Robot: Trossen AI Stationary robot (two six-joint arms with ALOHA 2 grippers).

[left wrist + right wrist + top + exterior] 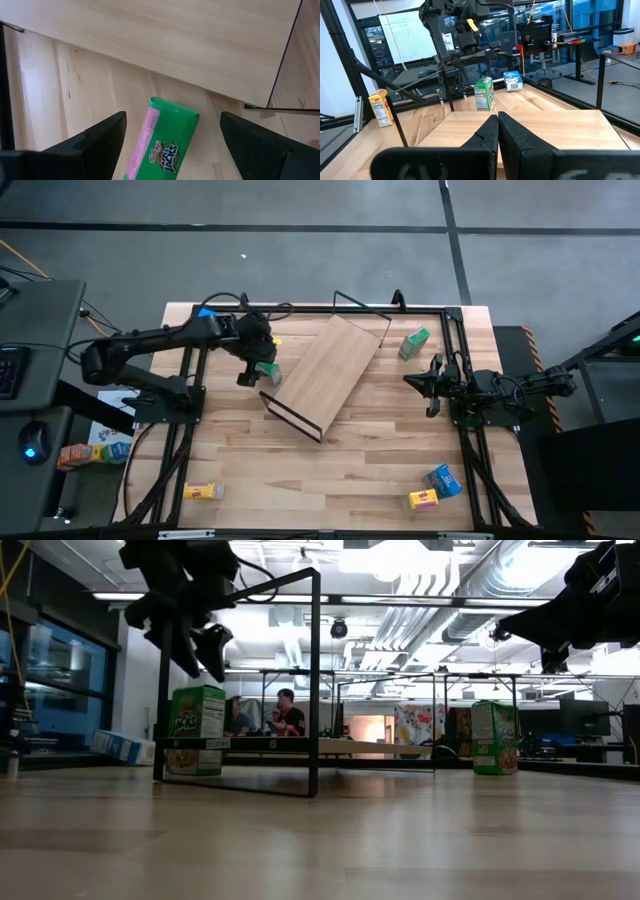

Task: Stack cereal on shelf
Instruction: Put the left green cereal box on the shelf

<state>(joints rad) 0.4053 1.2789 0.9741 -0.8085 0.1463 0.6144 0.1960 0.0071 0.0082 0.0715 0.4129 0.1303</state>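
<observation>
Plank tabletop (350,470), lab floor around it: we catch the left gripper (257,363) poised w/ fingers spread wide, nothing between them, directly above a green cereal box (267,370) standing upright just beside the shelf (325,370), at its near-left edge. Left wrist view shows the box top (162,145) centred between the two pads. We read this as the approach-to-grasp step; next move, in our judgement, calls for a straight descent, closing on the box's narrow sides w/o bumping the shelf's wire frame (290,417) close by.

Right gripper (432,383) waits beyond the shelf's opposite side, fingers pressed together, holding nothing.

Outward from the shelf: a second green box (414,341) off its far-right corner; a blue box (442,479) and yellow box (424,499) close together toward the table's front right; another yellow box (203,491) front left. The shelf board itself carries no boxes yet, so the job looks barely begun.

Low view: seated people (285,712) in the room behind, bright ceiling lights.
</observation>
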